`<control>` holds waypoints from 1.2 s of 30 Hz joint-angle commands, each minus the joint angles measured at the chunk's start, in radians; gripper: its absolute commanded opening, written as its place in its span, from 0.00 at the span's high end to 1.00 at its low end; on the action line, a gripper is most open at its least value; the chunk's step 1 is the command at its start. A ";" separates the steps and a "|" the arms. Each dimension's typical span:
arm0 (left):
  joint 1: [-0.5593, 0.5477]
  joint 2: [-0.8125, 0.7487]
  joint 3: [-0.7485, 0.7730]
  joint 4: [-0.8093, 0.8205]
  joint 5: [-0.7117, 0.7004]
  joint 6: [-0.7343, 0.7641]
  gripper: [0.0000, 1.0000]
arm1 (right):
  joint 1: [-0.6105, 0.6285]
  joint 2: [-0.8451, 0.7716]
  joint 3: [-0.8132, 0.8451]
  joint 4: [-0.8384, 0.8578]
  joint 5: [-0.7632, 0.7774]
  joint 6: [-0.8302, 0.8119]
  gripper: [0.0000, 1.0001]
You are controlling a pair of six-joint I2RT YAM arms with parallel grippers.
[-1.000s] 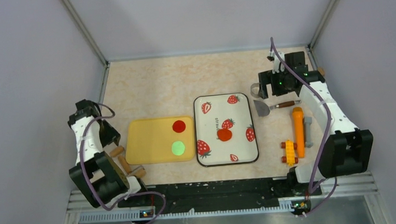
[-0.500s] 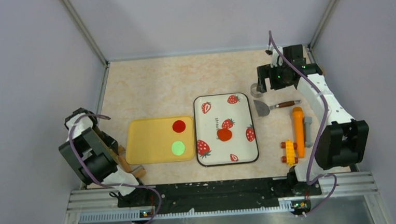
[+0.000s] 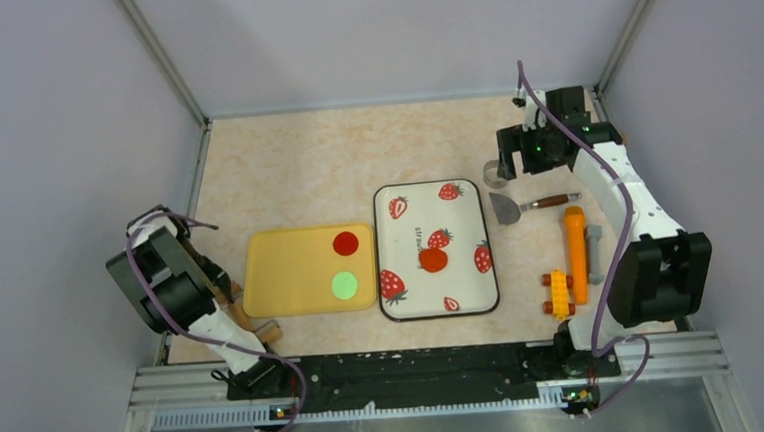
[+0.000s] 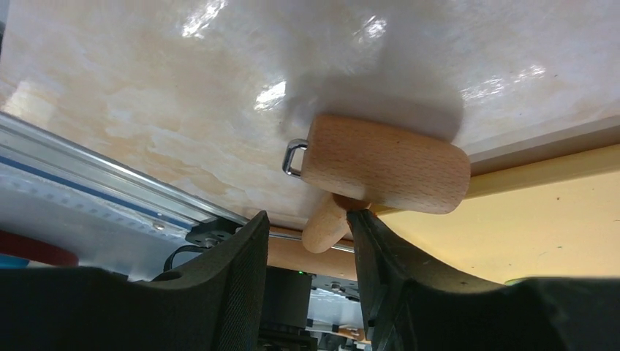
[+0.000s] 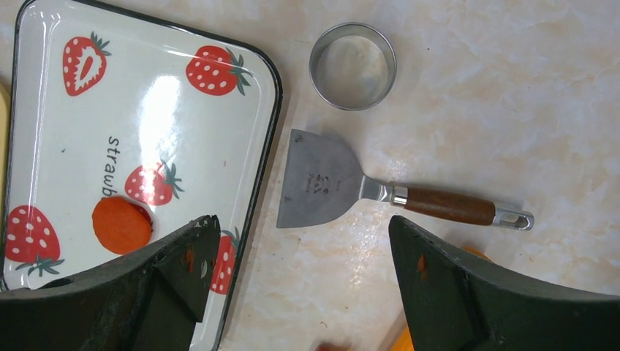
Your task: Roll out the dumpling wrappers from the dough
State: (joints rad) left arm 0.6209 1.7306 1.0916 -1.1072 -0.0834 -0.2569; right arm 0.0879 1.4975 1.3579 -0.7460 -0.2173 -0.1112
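The dough (image 3: 433,260) is a small flattened orange-red lump on the strawberry tray (image 3: 464,226); it also shows in the right wrist view (image 5: 122,224). Two dumpling wrappers, one red (image 3: 346,243) and one green (image 3: 343,284), lie on the yellow tray (image 3: 281,272). My left gripper (image 4: 307,219) is low at the wooden rolling pin (image 4: 384,164), left of the yellow tray. The pin's handle (image 4: 325,227) lies between the narrowed jaws, touching the right finger, with a gap to the left one. My right gripper (image 5: 301,223) hovers wide open above the scraper (image 5: 318,179).
A metal ring cutter (image 5: 352,66) stands behind the scraper, right of the strawberry tray (image 5: 183,146). An orange tool (image 3: 576,254) and a yellow toy roller (image 3: 559,293) lie at the right. The rolling pin (image 3: 268,333) sits close to the table's near rail.
My left arm has swung down and outward at the rolling pin, and its jaws have narrowed around the handle. My right gripper has shifted slightly toward the back.
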 commanded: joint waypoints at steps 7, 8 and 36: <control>0.007 0.111 0.042 0.111 -0.038 0.073 0.45 | -0.002 0.013 0.068 0.023 0.013 -0.007 0.13; 0.007 0.122 0.053 0.116 -0.027 0.082 0.45 | -0.001 0.013 0.067 0.026 0.013 -0.007 0.13; -0.040 0.025 0.060 0.287 0.026 0.152 0.41 | -0.001 -0.033 0.010 0.041 0.016 -0.008 0.13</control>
State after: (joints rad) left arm 0.5812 1.8194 1.1725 -0.8780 -0.0418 -0.0811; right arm 0.0879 1.5139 1.3743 -0.7406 -0.2062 -0.1123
